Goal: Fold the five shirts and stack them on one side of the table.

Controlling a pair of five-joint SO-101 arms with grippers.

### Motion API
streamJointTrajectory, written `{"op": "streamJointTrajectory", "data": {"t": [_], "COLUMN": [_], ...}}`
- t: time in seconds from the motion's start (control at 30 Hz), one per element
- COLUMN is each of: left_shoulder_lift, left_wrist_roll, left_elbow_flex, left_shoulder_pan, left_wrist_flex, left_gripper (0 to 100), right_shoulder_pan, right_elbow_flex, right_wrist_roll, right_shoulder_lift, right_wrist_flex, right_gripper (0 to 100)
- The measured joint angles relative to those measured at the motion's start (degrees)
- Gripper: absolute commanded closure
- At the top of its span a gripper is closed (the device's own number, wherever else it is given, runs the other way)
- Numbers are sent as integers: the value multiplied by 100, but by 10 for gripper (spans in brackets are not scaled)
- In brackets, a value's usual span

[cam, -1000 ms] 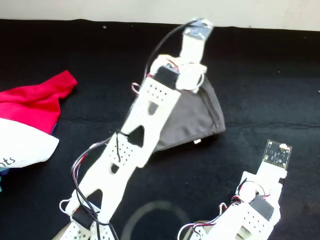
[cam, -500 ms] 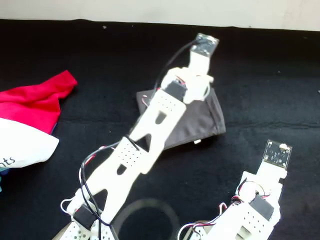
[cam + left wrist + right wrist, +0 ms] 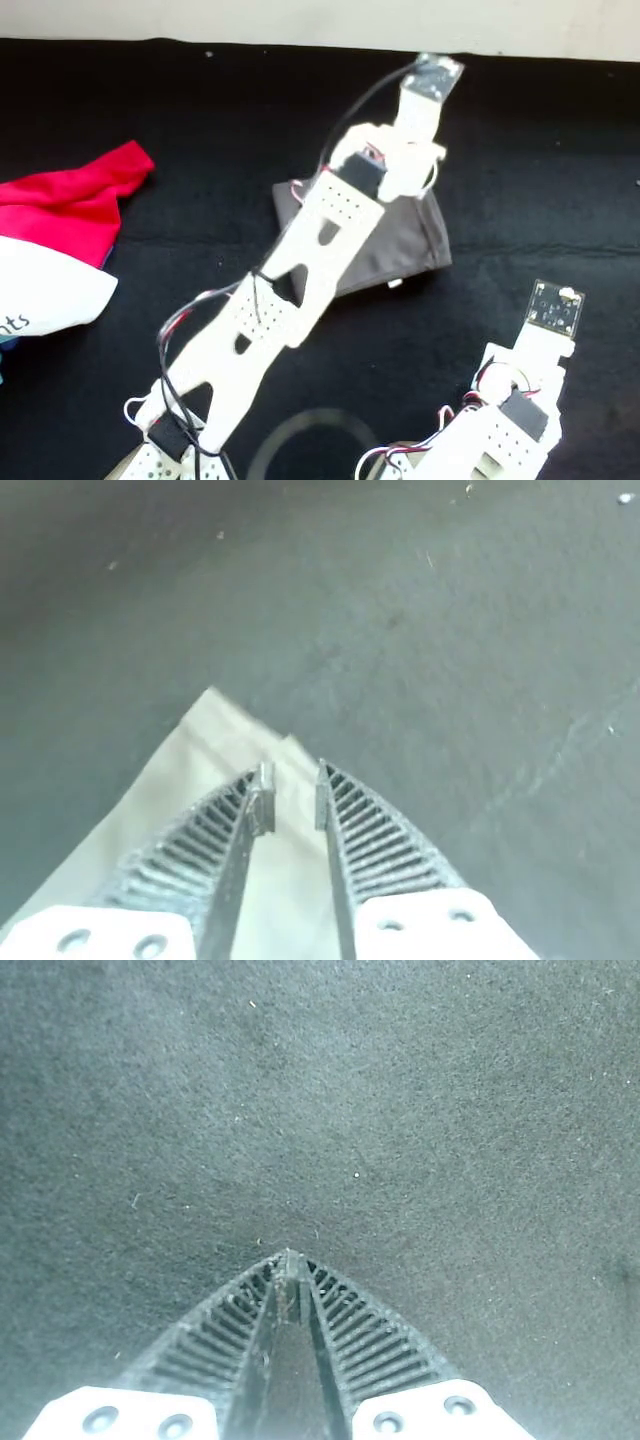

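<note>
Just past the centre of the high view, toward 3 o'clock, the grey shirt (image 3: 410, 235) lies folded into a compact, roughly four-sided bundle, flat on the black desk (image 3: 200, 100). One small pale tag shows at its edge toward 6 o'clock. In the left wrist view the same shirt (image 3: 190, 780) appears as a pale corner of cloth pointing away from the camera, with dark desk (image 3: 450, 600) all around it.

Over that corner hangs the left hand (image 3: 293, 800), its two ribbed fingers (image 3: 235, 820) parted by a narrow gap, released, with no cloth pinched between them; the shirt lies below the tips. From the high view the left arm (image 3: 300, 260) runs from the 7 o'clock edge up toward 1 o'clock, crossing the side of the grey shirt that faces 9 o'clock and hiding part of it.

At 5 o'clock in the high view the right arm (image 3: 510, 410) stands well apart from the grey shirt. Its right hand (image 3: 290, 1265) is clenched, the fingertips meeting in a point with nothing held, above bare desk (image 3: 400, 1080).

Far over at 9 o'clock a red shirt (image 3: 75, 200) lies crumpled, and a white shirt (image 3: 40, 285) touches it on the 6 o'clock side, both unfolded and cut by the frame's edge. Near 6 o'clock a faint pale ring (image 3: 300, 435) marks the desk between the two arm bases. Along 12 o'clock runs a light wall (image 3: 250, 20)
</note>
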Motion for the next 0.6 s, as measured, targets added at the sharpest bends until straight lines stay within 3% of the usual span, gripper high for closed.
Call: {"op": "streamJointTrajectory", "data": {"t": [0.27, 0.43, 0.6], "left_shoulder_lift": [-1582, -2330, -3349], "left_wrist_roll": [-9, -9, -9], "left_elbow_flex": [0, 0, 870], "left_shoulder_pan": [-457, -879, -914], "left_wrist_flex": [2602, 2857, 2875], "left_gripper": [910, 910, 910], "right_shoulder_pan": [0, -44, -809], "right_elbow_flex": [-18, -949, -2189], "right_wrist_roll": [0, 0, 0], "right_shoulder_lift": [0, 0, 0], "right_wrist_flex": [580, 1609, 2154], "right_gripper": [992, 968, 906]}}
